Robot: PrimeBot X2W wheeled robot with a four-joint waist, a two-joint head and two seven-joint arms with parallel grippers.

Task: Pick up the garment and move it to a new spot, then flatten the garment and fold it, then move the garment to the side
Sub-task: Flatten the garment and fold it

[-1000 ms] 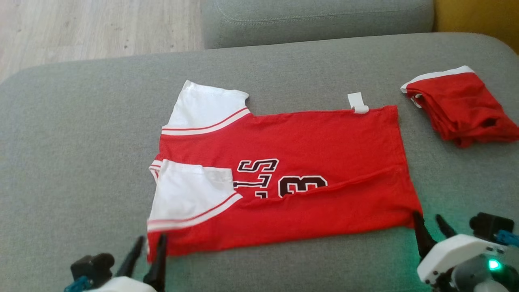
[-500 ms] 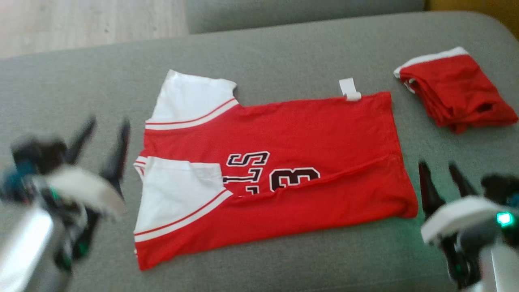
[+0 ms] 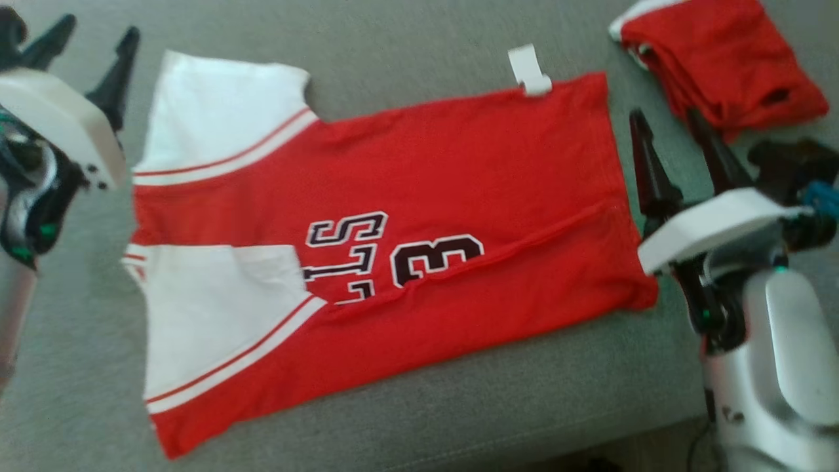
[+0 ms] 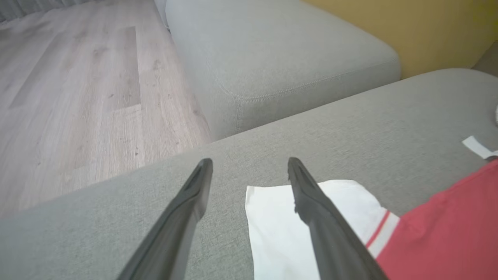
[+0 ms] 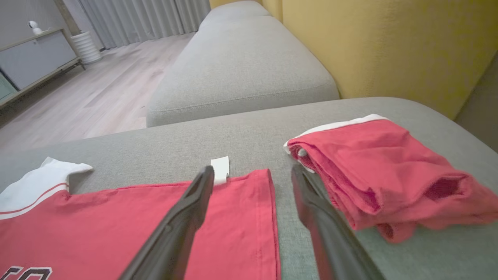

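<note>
The garment (image 3: 419,196) is a red jersey with white sleeves and black lettering, lying flat on the grey cushion (image 3: 406,406), its near long edge folded over. My left gripper (image 3: 98,39) hovers open at the upper left, just off the far white sleeve (image 4: 280,233). My right gripper (image 3: 668,124) is open beside the jersey's hem (image 5: 268,217), its fingers straddling the hem edge with nothing between them. A white tag (image 3: 529,69) sticks out at the far hem corner.
A second red garment (image 3: 714,52), bunched and folded, lies at the far right of the cushion (image 5: 373,171). Another grey cushion (image 4: 272,62) sits beyond, with wooden floor (image 4: 78,97) to the left and a yellow backrest (image 5: 389,46) to the right.
Both grippers let go of the jersey's near edge, opened, and rose to the far side of the jersey. The head camera dipped, so the whole scene shifted up.
</note>
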